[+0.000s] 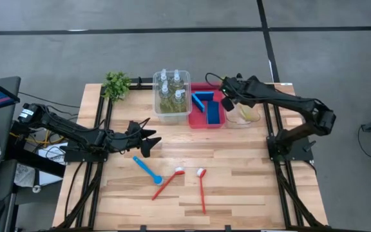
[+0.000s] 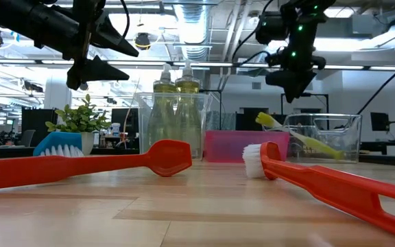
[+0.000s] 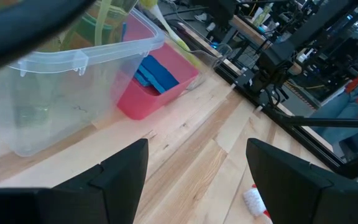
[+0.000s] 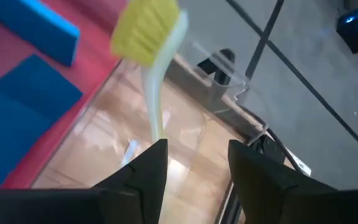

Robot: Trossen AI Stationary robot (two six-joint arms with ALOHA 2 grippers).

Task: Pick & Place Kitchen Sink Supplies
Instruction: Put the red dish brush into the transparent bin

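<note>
A yellow-green brush point(image 4: 155, 93) lies slanted in a small clear bin point(image 1: 245, 117). Its bristle head point(image 2: 266, 121) is raised at the side next to the red bin point(image 1: 198, 121). My right gripper point(image 1: 228, 100) hangs open above this bin, its fingers point(image 4: 143, 168) clear of the handle. Blue sponges point(image 1: 212, 111) lie in the red bin. Several bottles point(image 1: 171, 90) stand in a larger clear bin point(image 1: 157, 103). A blue brush point(image 1: 148, 169) and two red brushes point(image 1: 167, 182) point(image 1: 202, 189) lie on the table. My left gripper point(image 1: 149, 138) is open and empty above the table, just behind the blue brush.
A small green plant point(image 1: 116, 84) stands at the table's far left corner. The three bins stand in a row along the far edge. Bare wood point(image 1: 250, 174) shows on the table's right half and in front of the brushes.
</note>
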